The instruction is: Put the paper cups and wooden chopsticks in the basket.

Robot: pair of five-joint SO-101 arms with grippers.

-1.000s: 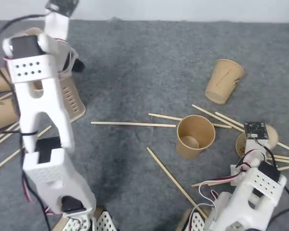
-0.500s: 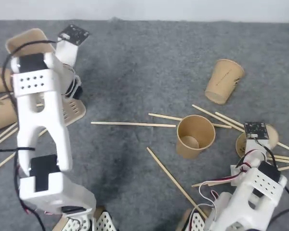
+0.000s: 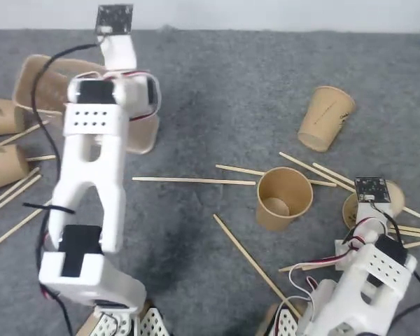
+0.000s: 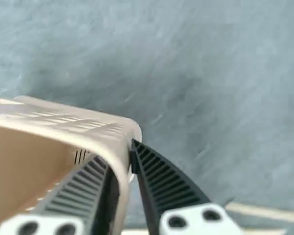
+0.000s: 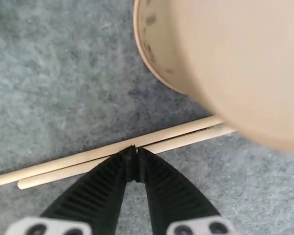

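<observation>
My left gripper [image 4: 118,154] is shut on the rim of the beige slotted basket [image 4: 54,129], which is tilted at the back left of the grey carpet [image 3: 45,84]. My right gripper [image 5: 132,152] is shut, its tips touching a pair of wooden chopsticks [image 5: 88,159] beside a paper cup [image 5: 225,63]. One paper cup [image 3: 283,198] stands upright in the middle right and another [image 3: 325,117] lies on its side farther back. Two more cups [image 3: 1,140] lie at the left edge. Loose chopsticks [image 3: 193,180] are scattered across the carpet.
A long chopstick [image 3: 255,264] lies diagonally in front of the upright cup. More chopsticks [image 3: 14,192] lie at the left edge and others [image 3: 315,171] sit near the right arm [image 3: 367,280]. The left arm [image 3: 91,175] stretches over the left half of the carpet.
The left arm has swung to the right and carried the basket with it, tilting it. The right arm and the cups near it have stayed put.
</observation>
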